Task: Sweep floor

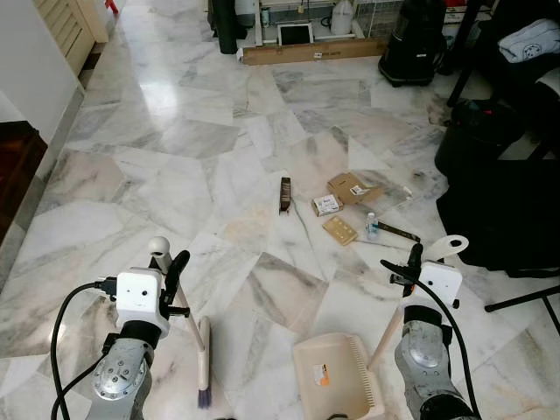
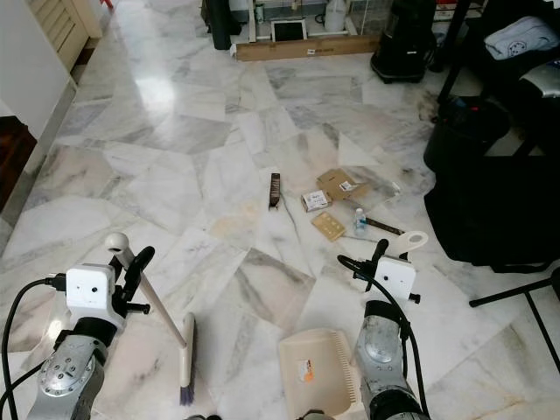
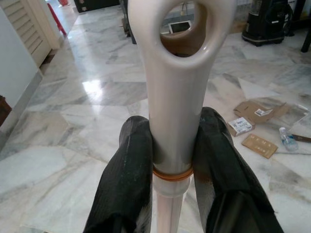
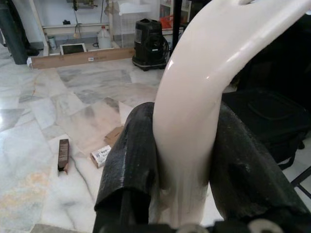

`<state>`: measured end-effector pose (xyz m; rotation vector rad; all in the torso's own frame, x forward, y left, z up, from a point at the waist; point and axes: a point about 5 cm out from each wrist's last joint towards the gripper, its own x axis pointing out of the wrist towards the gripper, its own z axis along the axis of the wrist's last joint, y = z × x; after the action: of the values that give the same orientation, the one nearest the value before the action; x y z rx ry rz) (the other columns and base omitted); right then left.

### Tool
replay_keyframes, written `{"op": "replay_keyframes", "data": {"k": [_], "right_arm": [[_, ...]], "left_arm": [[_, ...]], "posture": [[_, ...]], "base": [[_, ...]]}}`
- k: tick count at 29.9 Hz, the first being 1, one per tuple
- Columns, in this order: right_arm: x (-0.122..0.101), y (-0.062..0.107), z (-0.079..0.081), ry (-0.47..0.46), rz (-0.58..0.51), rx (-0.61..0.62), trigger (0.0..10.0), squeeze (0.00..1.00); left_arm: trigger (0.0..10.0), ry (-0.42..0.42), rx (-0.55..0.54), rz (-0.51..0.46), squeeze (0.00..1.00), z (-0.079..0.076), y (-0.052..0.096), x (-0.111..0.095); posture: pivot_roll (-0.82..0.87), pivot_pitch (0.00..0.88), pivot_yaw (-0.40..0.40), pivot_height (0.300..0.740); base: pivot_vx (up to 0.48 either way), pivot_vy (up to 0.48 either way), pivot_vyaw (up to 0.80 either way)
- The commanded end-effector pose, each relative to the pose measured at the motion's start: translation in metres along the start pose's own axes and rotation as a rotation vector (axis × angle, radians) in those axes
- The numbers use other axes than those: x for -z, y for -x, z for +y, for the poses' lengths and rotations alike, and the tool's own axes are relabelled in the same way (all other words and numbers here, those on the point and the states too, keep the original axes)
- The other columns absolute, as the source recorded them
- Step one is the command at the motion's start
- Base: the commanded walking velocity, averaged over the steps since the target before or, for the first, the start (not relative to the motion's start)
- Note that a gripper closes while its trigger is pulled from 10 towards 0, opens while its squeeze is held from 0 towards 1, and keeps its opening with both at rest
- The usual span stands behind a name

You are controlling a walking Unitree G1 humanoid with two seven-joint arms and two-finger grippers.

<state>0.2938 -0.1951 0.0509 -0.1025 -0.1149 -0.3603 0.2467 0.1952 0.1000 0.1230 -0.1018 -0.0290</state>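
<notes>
My left gripper (image 1: 171,268) is shut on the cream broom handle (image 3: 176,92) just below its ring end. The broom's brush head (image 1: 204,367) rests on the marble floor in front of me. My right gripper (image 1: 411,262) is shut on the cream handle (image 4: 194,82) of the dustpan (image 1: 337,376), which sits flat on the floor between my arms. Litter lies ahead on the floor: a brown bar (image 1: 284,194), torn cardboard (image 1: 348,186), a small box (image 1: 326,205), a flat cardboard piece (image 1: 339,230) and a small bottle (image 1: 372,226).
Black furniture (image 1: 499,192) and a stand leg (image 1: 525,297) crowd the right side. A black vacuum (image 1: 411,39) and a long cardboard box (image 1: 315,52) stand at the far wall. A white wall (image 1: 26,70) and a dark wooden step (image 1: 17,166) border the left.
</notes>
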Motion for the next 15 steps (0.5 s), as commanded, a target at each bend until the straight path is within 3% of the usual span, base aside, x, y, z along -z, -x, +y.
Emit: {"op": "replay_keyframes", "data": {"k": [1,15], "right_arm": [[-0.0034,-0.0023,-0.0018,-0.012,-0.022,0.016,10.0,0.0],[-0.0081,-0.004,-0.001,-0.028,-0.05,0.024,10.0,0.0]], "left_arm": [[10.0,0.003,-0.003,-0.037,0.0,0.0018,0.0003,-0.0081],[10.0,0.002,-0.004,-0.042,0.0,0.0023,0.0009,-0.0087]], "posture": [[0.07,0.188,0.041,0.74],[0.07,0.191,0.042,0.74]], "base": [[0.0,0.0,0.0],[0.0,0.0,0.0]]}}
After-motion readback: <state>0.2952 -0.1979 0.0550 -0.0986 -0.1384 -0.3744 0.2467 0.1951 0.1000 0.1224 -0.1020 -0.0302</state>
